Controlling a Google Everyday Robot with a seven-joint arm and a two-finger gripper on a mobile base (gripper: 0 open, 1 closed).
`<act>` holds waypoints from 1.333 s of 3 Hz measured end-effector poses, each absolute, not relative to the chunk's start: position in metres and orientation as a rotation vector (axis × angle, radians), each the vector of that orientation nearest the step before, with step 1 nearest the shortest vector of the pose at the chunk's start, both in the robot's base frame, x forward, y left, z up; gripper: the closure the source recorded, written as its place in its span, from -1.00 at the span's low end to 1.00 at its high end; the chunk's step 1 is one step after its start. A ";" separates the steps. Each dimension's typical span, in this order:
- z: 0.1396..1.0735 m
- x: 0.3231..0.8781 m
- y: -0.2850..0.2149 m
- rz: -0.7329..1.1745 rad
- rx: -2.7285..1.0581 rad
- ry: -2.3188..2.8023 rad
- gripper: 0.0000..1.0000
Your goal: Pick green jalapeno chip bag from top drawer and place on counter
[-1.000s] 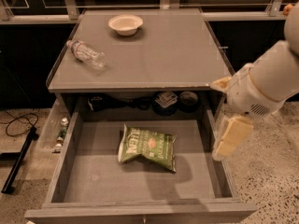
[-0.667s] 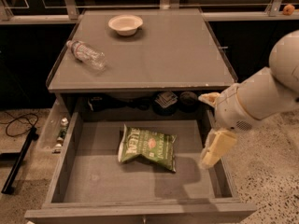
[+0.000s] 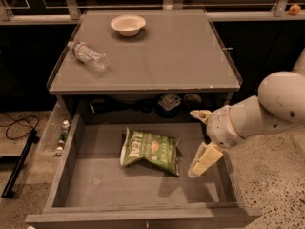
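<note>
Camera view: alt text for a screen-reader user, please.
A robot's gripper, fingers open, hovers over the right end of the pulled-out top drawer, just right of a green jalapeno chip bag lying on the drawer bottom. On the counter above are a white bowl and a clear plastic bottle on its side.

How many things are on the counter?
2: a white bowl at the back, a plastic bottle lying near the left edge. The gripper hangs over the top drawer's right side.
</note>
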State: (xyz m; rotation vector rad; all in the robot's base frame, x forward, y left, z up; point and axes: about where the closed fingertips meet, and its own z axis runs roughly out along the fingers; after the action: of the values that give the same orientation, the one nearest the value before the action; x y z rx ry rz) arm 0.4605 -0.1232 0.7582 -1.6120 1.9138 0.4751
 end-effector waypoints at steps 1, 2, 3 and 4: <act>0.732 0.473 -0.128 0.551 -1.560 1.932 -1.00; 0.732 0.473 -0.128 0.551 -1.560 1.932 -1.00; 0.722 0.477 -0.123 0.581 -1.534 1.933 -1.00; 0.695 0.492 -0.107 0.671 -1.462 1.912 -1.00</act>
State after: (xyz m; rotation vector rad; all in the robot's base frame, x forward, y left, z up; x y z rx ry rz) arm 0.4917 -0.1068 0.6953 -1.4617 1.9119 0.6709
